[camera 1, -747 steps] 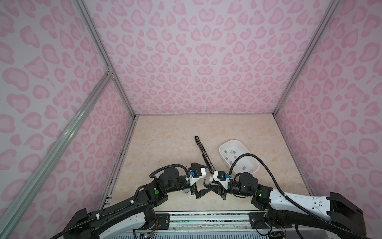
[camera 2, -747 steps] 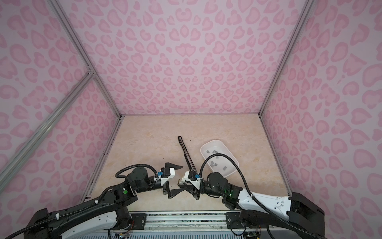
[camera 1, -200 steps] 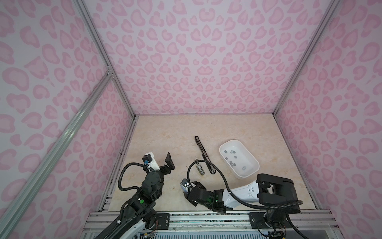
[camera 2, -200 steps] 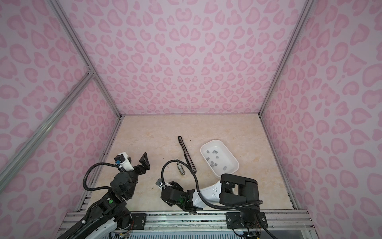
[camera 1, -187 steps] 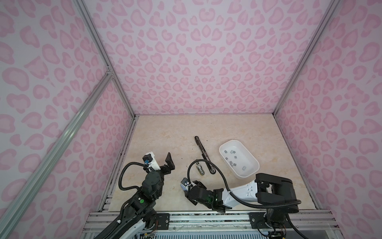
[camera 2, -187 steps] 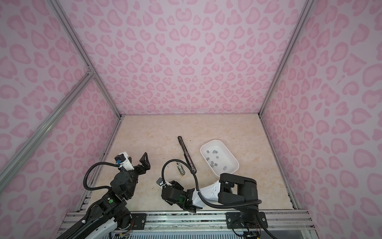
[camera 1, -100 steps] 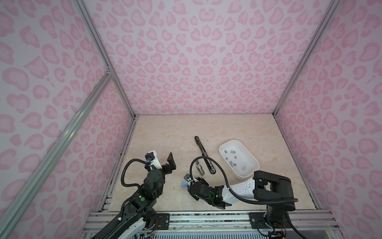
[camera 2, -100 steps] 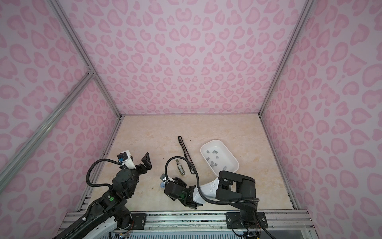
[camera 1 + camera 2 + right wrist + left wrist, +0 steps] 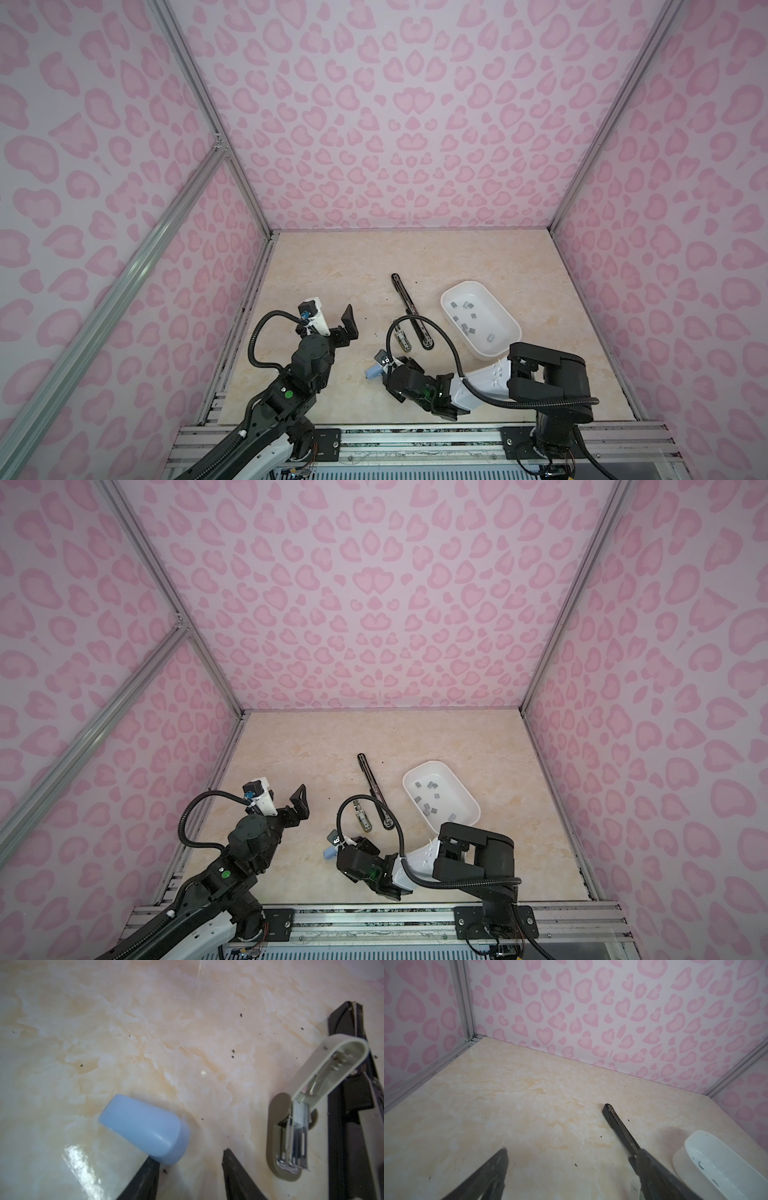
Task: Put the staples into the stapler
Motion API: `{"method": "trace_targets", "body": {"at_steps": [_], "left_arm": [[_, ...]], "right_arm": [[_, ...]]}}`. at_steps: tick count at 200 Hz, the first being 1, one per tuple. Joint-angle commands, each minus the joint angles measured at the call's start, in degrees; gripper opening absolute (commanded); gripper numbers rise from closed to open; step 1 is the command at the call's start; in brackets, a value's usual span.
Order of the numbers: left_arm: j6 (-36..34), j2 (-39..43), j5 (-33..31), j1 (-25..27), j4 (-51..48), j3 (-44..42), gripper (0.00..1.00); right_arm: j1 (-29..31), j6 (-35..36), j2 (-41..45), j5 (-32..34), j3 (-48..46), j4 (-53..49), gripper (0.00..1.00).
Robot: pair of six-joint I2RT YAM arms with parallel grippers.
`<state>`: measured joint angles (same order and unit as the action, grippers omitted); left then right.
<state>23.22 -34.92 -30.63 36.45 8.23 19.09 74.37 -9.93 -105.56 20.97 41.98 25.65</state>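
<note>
A long black stapler lies opened flat mid-table. Beside it a small beige stapler lies with its lid flipped up and its metal track bare. A small blue stapler rests closed on the table against the tip of one finger of my right gripper. That gripper is open, low over the table, with only bare table between its fingers. The staples lie loose in a white tray. My left gripper hangs open and empty above the table, left of the staplers.
Pink patterned walls with metal posts close in the table on three sides. A metal rail runs along the front edge. The right arm's black cable arches over the near end of the black stapler. Small dark specks dot the table.
Since a few seconds ago the left arm has drawn back from the black stapler and the right gripper has come down low over the table. Over the last second the right wrist edged away from the front rail and the left gripper drifted slightly right.
</note>
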Motion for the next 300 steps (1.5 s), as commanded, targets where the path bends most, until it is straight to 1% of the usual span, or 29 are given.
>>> {"method": "trace_targets", "body": {"at_steps": [1,22,32,49,58,68,79,89,108,125,136,155,166,176,193,215,235,253,300], "left_arm": [[-0.91,-1.95,3.72,-0.06,-0.46,2.26,0.96],[-0.64,-4.05,4.38,-0.13,-3.01,4.80,0.96],[-0.83,-4.77,5.80,-0.06,-5.27,6.15,0.96],[-0.75,-5.88,9.92,-0.10,-11.14,9.11,0.98],[-0.58,-6.48,13.45,-0.10,-14.79,10.32,1.00],[-0.34,-7.52,17.16,-0.06,-18.40,11.41,0.96],[0.98,-9.13,20.56,-0.06,-21.83,12.24,0.95],[2.68,-11.13,23.34,0.01,-24.19,12.65,0.91],[4.27,-15.56,29.96,0.50,-24.94,12.01,0.84],[4.64,-19.95,32.40,2.65,-25.51,11.75,0.81],[4.44,-22.91,31.69,5.29,-26.49,12.47,0.79],[4.03,-27.07,26.16,11.02,-28.71,14.50,0.76],[3.94,-28.66,22.87,13.02,-29.59,15.21,0.75],[3.85,-29.75,21.22,13.92,-29.98,15.39,0.73],[4.32,-31.20,19.36,14.26,-29.98,14.78,0.71],[4.46,-33.35,19.05,14.44,-29.50,14.32,0.69],[4.16,-34.72,19.42,14.64,-29.57,14.34,0.65],[3.86,-35.04,20.42,14.79,-29.52,14.37,0.57],[4.64,-36.06,21.30,15.07,-29.65,14.07,0.57]], "right_arm": [[-0.38,-1.01,-0.96,0.34,-0.15,2.27,0.50],[-0.54,-1.01,-1.01,0.38,-0.23,2.52,0.49],[-0.55,-1.05,-0.35,0.39,-0.61,2.56,0.49],[-0.55,-0.79,2.41,1.25,-1.91,1.88,0.49],[-0.55,-0.78,4.53,2.06,-3.39,2.02,0.49],[-0.69,-0.92,6.99,2.78,-5.22,2.38,0.49],[-1.02,-1.04,9.69,3.02,-6.97,2.48,0.49],[-1.37,-1.13,12.16,3.32,-8.28,2.30,0.49],[-1.70,-1.24,16.51,3.78,-10.20,1.51,0.47],[-1.73,-1.23,20.96,3.86,-12.83,2.42,0.46],[-1.84,-1.36,23.84,3.80,-14.92,3.24,0.46],[-3.19,-1.99,28.13,2.45,-17.75,3.12,0.46],[-3.99,-2.44,30.11,1.21,-18.95,2.64,0.45],[-4.14,-2.52,31.64,1.15,-19.82,2.27,0.45],[-4.21,-3.06,34.47,1.25,-21.57,1.60,0.44],[-4.24,-3.76,37.76,1.18,-23.85,1.71,0.44],[-4.32,-4.14,39.64,1.35,-24.72,0.91,0.44],[-4.47,-4.42,40.39,1.24,-25.18,0.73,0.45],[-4.80,-4.62,39.70,0.96,-24.94,0.81,0.44]]}}
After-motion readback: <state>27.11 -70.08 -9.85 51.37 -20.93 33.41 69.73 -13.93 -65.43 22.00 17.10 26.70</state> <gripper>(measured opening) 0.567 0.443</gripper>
